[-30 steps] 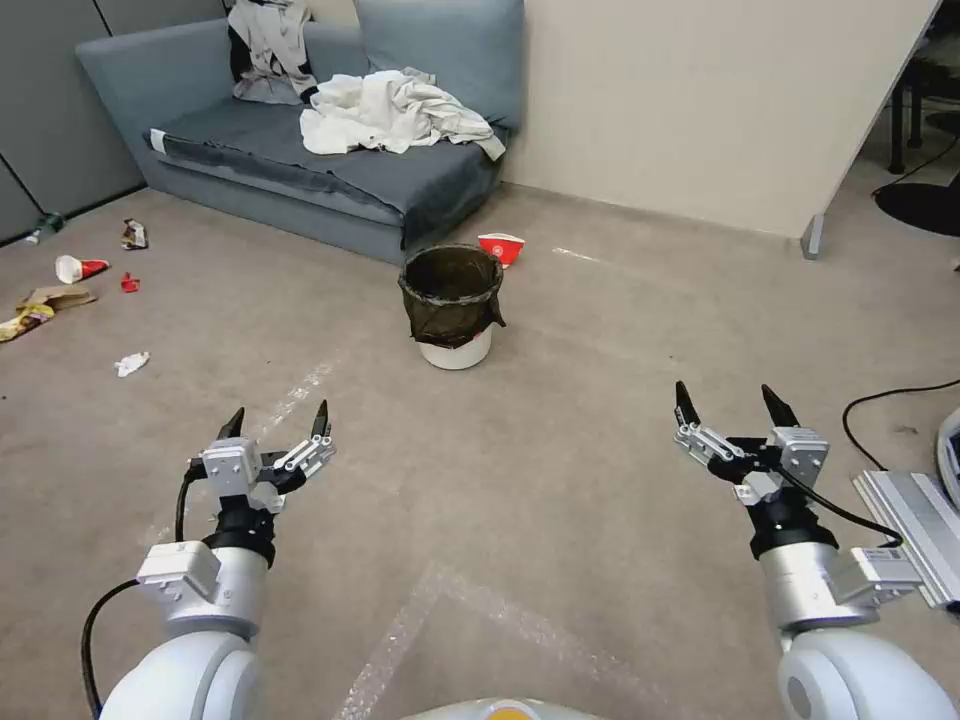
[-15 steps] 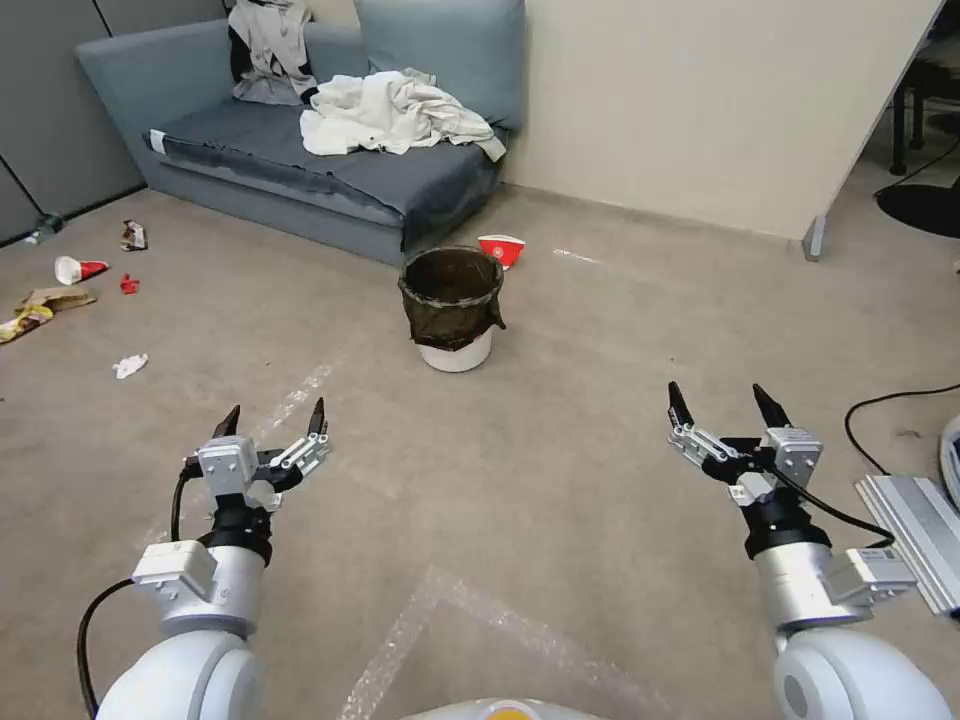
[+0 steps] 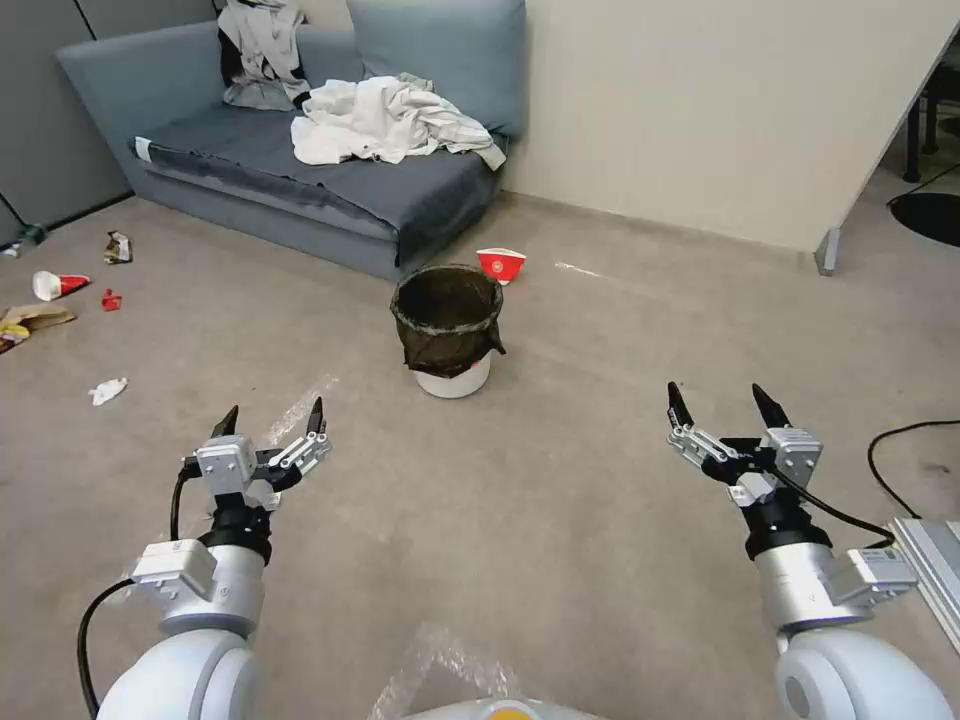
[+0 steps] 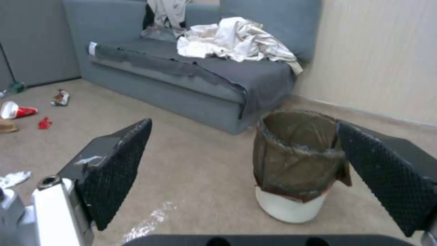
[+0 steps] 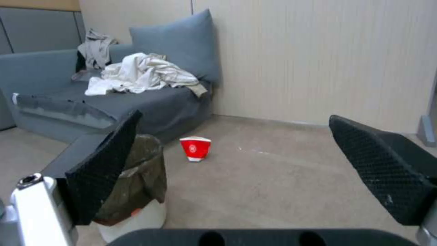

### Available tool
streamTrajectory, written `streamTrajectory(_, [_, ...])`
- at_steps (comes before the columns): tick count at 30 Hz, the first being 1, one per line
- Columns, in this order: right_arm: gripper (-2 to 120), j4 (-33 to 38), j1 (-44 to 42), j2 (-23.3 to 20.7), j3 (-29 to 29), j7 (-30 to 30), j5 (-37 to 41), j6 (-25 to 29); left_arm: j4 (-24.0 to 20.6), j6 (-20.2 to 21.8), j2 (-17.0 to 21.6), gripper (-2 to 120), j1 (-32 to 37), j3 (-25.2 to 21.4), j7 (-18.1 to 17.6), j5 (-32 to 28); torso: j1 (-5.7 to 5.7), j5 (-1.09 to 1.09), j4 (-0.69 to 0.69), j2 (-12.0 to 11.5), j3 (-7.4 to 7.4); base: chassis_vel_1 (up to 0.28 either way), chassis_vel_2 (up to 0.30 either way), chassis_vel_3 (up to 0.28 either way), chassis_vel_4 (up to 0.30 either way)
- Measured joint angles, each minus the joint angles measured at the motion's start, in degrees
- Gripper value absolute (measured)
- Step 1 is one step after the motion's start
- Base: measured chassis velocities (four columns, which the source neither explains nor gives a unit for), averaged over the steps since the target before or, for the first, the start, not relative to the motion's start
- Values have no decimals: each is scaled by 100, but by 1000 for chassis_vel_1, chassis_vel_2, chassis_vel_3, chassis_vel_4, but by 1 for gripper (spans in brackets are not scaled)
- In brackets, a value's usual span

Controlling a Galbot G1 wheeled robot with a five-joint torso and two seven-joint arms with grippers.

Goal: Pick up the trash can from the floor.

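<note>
My left gripper [image 3: 272, 421] and right gripper [image 3: 727, 405] hang low over the beige-grey carpet-like floor [image 3: 560, 500], each with black fingers spread wide and holding nothing, touching nothing. Ahead, between them and well apart from both, the small round white plastic trash can [image 3: 447, 330] lined with a crinkly dark bag stands upright on the floor; in my right wrist view one finger [image 5: 102, 167] cuts off part of it. Just behind the can lies a small red-and-white paper bowl [image 3: 501, 265], near the grey-blue sofa [image 3: 300, 190] heaped with pale crumpled clothes [image 3: 385, 118].
</note>
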Motion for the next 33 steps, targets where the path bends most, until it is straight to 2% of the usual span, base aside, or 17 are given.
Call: streamTrajectory(33, [100,31,1,-6,-18,-62,-47,-22,7,14,31,100,-6,-46,-16,0,0,0,0,0,-1,-138,139,140,-135])
